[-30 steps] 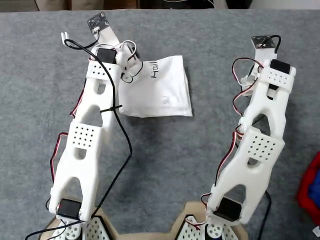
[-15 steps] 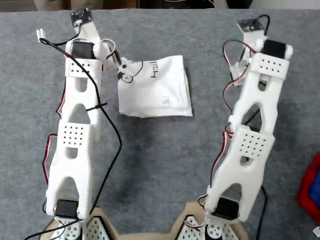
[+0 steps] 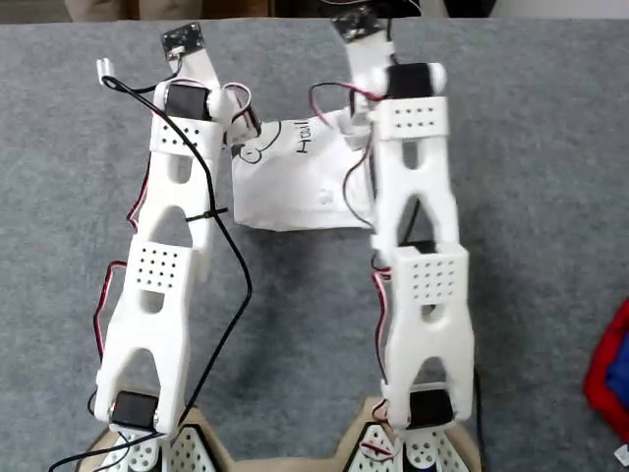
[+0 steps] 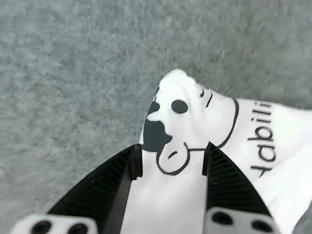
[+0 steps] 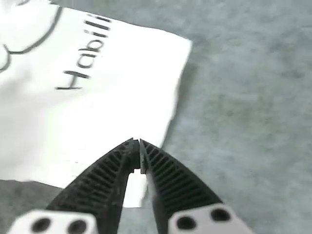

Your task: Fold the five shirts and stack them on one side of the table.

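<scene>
On the left side of the grey bench [image 3: 531, 197], the left arm reaches to the far left corner of the folded white shirt [image 3: 295, 182]. The left gripper [image 4: 171, 156] is part open, with one finger on each side of the corner that has a black drawing on it (a little face with a big dark spot). The cloth shows between the two fingers.

The shirt lies flat on the far middle part of the bench, between the two arms. It has some black writing next to the drawing.

The right arm lies over the shirt's right edge. The right gripper [image 5: 137, 145] is pressed closed, its tips together over the white cloth near that edge. I cannot tell if it pinches any cloth.

A red and blue thing [image 3: 611, 369] peeks in at the right edge of the bench, well apart from the shirt.
</scene>
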